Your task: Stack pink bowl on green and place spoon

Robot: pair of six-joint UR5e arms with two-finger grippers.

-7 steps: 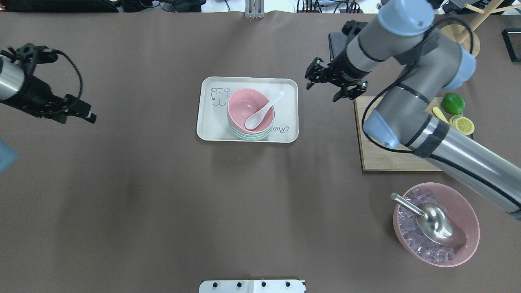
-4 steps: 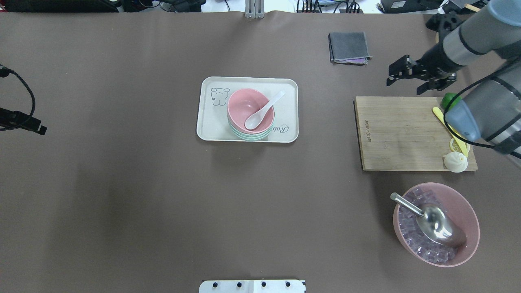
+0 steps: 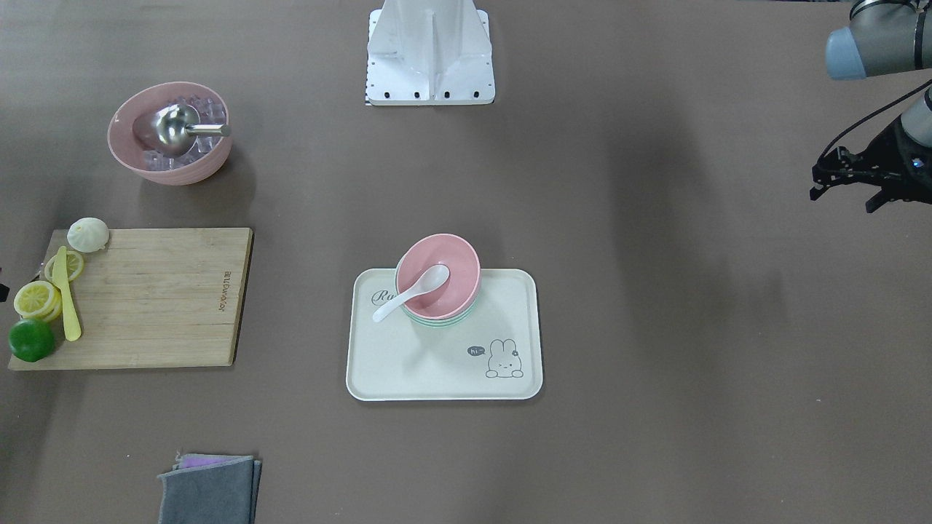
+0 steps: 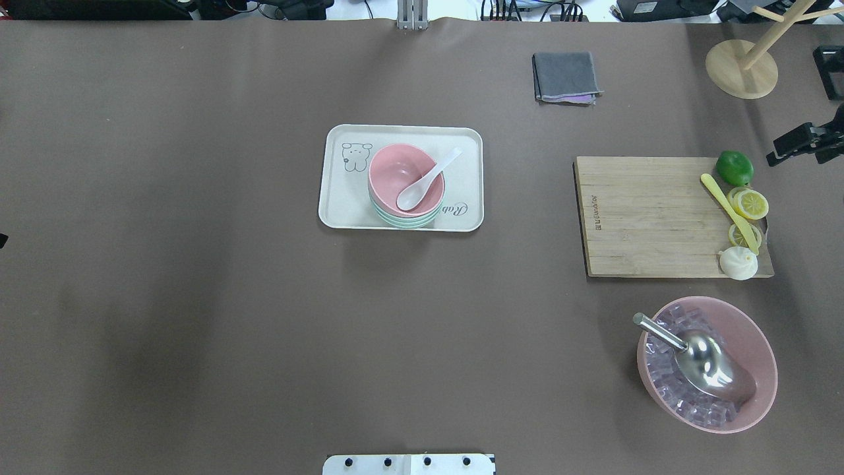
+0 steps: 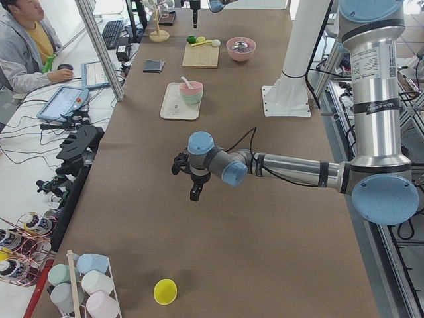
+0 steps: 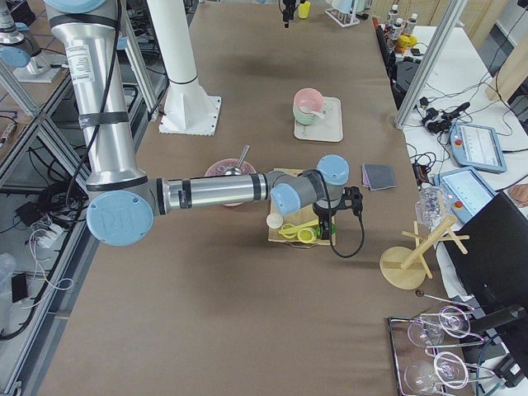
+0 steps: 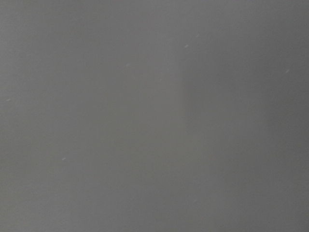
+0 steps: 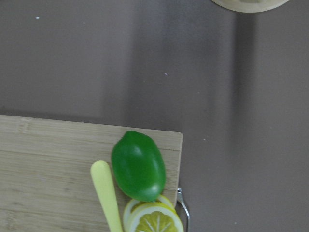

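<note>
Overhead exterior is the view in which the stack is seen most plainly: the pink bowl (image 4: 395, 168) is nested in the green bowl (image 4: 403, 222), of which only the rim bands are shown beneath it. Both are carried by the cream tray (image 4: 339, 198), which is set midway between the left and right edges of the desk (image 4: 198, 297) and nearer the edge far from the robot. The white spoon (image 4: 427, 179) is laid in the pink bowl, with its scoop on the bowl's floor and its handle propped over the rim towards the far right corner. The right end effector (image 4: 794, 159) is found over the right edge; its fingers are held apart and nothing is gripped. The left end effector (image 3: 842, 200) is seen in the exterior front-facing view by the right edge, well apart from the tray, its fingers likewise spread and empty. Near the right edge a wooden cutting board (image 4: 646, 218) is laid, and a lime (image 4: 734, 167), lemon slices (image 4: 752, 203), a yellow knife (image 4: 728, 211) and a pale bun (image 4: 738, 262) are lined along its outer side. A large pink bowl (image 4: 758, 343) of ice, with a metal scoop (image 4: 712, 366) in it, is placed towards the near right corner, and a folded grey cloth (image 4: 566, 76) is placed by the far edge.
</note>
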